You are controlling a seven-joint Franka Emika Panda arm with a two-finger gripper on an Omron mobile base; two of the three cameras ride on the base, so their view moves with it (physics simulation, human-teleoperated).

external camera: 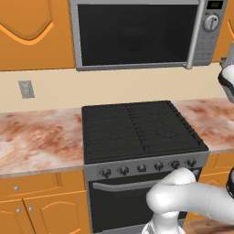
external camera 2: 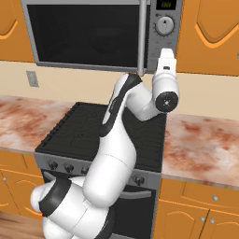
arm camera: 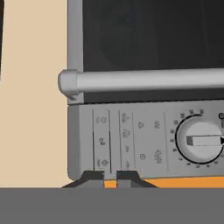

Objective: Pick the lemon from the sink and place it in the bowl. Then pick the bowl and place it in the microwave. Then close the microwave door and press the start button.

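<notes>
You see the wide steel-framed glass microwave door (external camera: pixel 132 34) closed; the two-finger gripper (arm camera: pixel 110 177), fingers nearly together and empty, faces the grey control panel (arm camera: pixel 127 140). Pressing start remains.

orange cabinets (external camera: pixel 32 27), black stove (external camera: pixel 141 132), marbled counter (external camera: pixel 36 137)

Black stove (external camera: pixel 139 130) btwn marbled counters (external camera: pixel 39 139), orange cabinets (external camera: pixel 34 32)

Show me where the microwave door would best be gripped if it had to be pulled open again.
Grip the long silver bar handle at mid-length, coming straight at the microwave door from the front. It is a slim bar standing off the door beside the control panel, so fingers could likely close across it.
</notes>
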